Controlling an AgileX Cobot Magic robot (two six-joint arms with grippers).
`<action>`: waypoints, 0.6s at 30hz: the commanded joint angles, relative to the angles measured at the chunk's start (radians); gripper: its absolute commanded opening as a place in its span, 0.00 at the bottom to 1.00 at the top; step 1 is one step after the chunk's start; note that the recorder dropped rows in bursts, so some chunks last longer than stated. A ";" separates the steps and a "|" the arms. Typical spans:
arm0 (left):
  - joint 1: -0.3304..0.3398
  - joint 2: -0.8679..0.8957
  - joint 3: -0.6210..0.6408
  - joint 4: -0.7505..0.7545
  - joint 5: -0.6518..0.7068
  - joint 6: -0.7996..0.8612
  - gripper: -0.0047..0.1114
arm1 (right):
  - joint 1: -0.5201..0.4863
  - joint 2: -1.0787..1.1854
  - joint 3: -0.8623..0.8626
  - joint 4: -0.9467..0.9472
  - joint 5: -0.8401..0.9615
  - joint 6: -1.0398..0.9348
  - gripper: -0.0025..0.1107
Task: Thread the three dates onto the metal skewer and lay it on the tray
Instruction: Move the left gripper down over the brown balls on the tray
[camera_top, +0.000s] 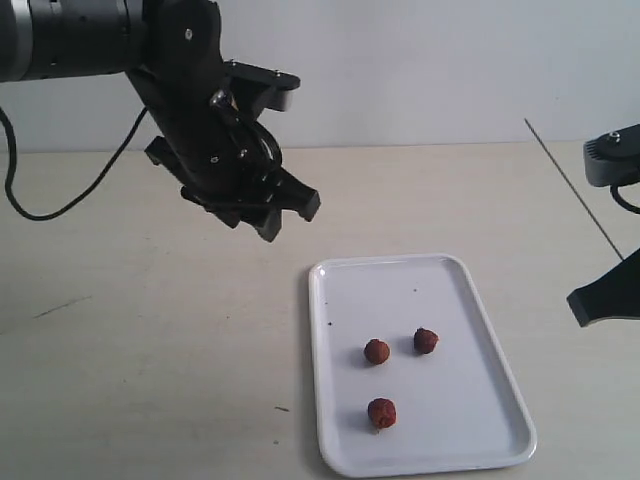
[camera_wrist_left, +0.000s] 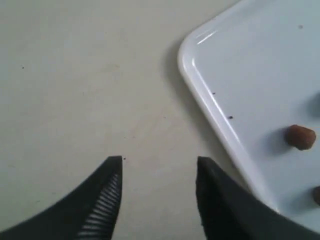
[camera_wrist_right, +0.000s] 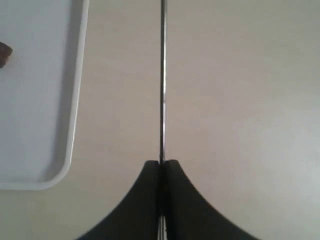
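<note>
Metal skewer (camera_wrist_right: 162, 75) is pinched by right end effector (camera_wrist_right: 162, 163) while left end effector (camera_wrist_left: 159, 160) hangs parted, empty.

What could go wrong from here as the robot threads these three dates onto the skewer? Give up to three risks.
1. The three dates lie loose and apart on the tray; being small and round, one may roll when the open left gripper closes on it.
2. The right gripper holds the thin metal skewer by one end only, so its long free end may waver and miss a date.
</note>
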 joint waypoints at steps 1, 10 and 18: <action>-0.044 0.015 -0.026 -0.026 0.003 0.044 0.51 | -0.005 0.008 -0.013 0.012 0.001 -0.019 0.02; -0.232 0.108 -0.026 -0.079 0.000 -0.125 0.51 | -0.005 0.007 -0.013 0.076 -0.004 -0.088 0.02; -0.253 0.170 -0.026 -0.099 -0.146 -0.122 0.51 | -0.003 0.007 -0.013 0.100 0.008 -0.094 0.02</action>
